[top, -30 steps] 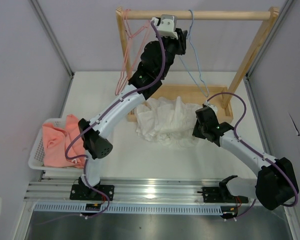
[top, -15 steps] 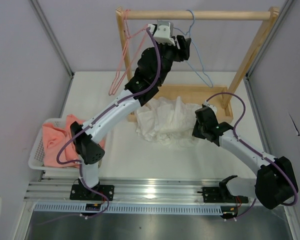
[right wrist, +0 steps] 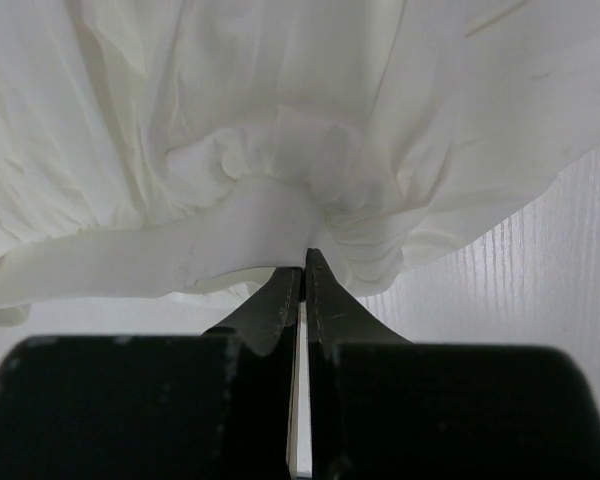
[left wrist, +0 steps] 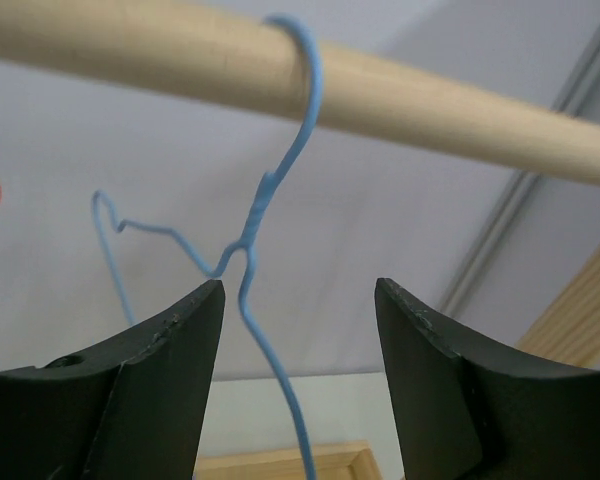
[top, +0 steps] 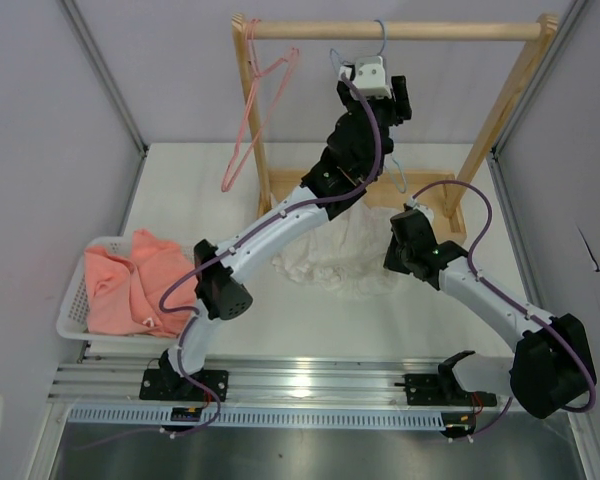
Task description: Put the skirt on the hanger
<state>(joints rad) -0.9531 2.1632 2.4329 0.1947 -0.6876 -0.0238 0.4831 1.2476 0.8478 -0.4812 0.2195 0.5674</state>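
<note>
Left gripper [left wrist: 300,292] is up at the far wooden rail [left wrist: 130,50], jaws open on either side of the blue hanger [left wrist: 278,172], whose neck runs between the fingers without touching them. The hanger's hook sits over the rail. The skirt [top: 342,258] lies heaped on the table [top: 280,325] just near of the rack base, and my right gripper [right wrist: 304,268] is closed, tips pinching a puckered fold at its right edge.

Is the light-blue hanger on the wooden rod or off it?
On. In the left wrist view the hanger hooks over the rod; the open left gripper flanks its neck.
</note>
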